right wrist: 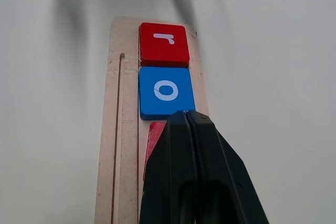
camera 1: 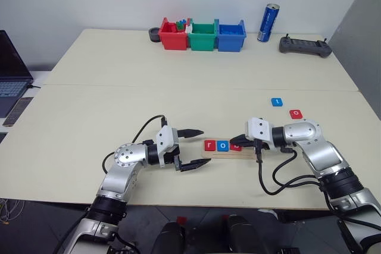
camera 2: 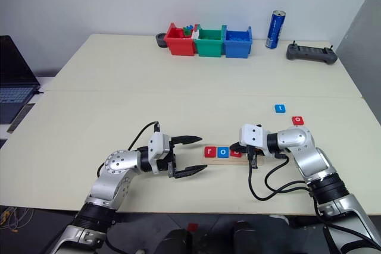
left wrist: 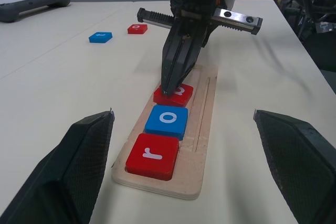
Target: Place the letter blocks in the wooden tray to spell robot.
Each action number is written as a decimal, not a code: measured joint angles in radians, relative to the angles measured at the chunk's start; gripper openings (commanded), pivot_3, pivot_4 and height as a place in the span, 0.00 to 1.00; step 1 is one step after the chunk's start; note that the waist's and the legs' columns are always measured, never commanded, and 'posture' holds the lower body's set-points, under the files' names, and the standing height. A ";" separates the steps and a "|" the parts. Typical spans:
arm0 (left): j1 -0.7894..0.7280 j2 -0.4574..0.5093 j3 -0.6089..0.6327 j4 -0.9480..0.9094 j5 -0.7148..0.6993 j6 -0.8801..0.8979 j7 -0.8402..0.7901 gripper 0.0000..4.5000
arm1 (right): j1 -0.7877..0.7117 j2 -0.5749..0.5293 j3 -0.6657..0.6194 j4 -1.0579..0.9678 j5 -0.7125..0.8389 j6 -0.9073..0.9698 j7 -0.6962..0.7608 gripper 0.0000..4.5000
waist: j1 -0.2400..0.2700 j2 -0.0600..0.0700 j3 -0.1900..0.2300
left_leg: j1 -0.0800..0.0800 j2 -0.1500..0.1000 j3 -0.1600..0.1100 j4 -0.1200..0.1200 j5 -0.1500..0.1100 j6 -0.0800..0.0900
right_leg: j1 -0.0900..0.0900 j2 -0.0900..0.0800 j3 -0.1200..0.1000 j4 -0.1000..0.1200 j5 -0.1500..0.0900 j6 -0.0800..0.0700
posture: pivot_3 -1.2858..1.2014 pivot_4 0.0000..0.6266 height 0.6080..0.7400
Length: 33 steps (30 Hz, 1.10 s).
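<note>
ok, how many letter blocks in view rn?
5. Three on the wooden tray: red r, blue o, a red one under the shut right gripper. Two loose on the table: blue, red.

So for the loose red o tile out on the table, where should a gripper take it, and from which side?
Judging from its pose, from straight above, fingers closing on two opposite side edges. The red o tile lies flat on the table, so only its thin edges offer a pinch. The blue t tile sits apart from it, leaving room all round. The right gripper is nearer.
</note>
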 measured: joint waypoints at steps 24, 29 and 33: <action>0.000 0.004 0.000 0.000 0.000 0.000 -0.002 1.00 | -0.014 0.002 0.010 0.057 -0.030 -0.059 -0.014 0.01 | -0.001 0.000 0.000 | 0.000 0.000 0.000 0.000 0.000 0.000 | 0.000 0.000 0.000 0.000 0.000 0.000 | 0.52 0.24 1.00; -0.001 0.004 0.000 0.001 0.000 0.000 -0.003 1.00 | -0.007 -0.002 0.009 0.043 -0.023 -0.043 -0.014 0.01 | 0.000 0.000 0.000 | 0.000 0.000 0.000 0.000 0.000 0.000 | 0.000 0.000 0.000 0.000 0.000 0.000 | 0.52 0.24 1.00; -0.001 0.004 0.000 0.001 0.000 0.000 -0.005 1.00 | -0.007 -0.007 -0.029 0.013 0.013 0.029 -0.025 0.01 | 0.000 0.000 0.000 | 0.000 0.000 0.000 0.000 0.000 0.000 | 0.000 0.000 0.000 0.000 0.000 0.000 | 0.52 0.24 1.00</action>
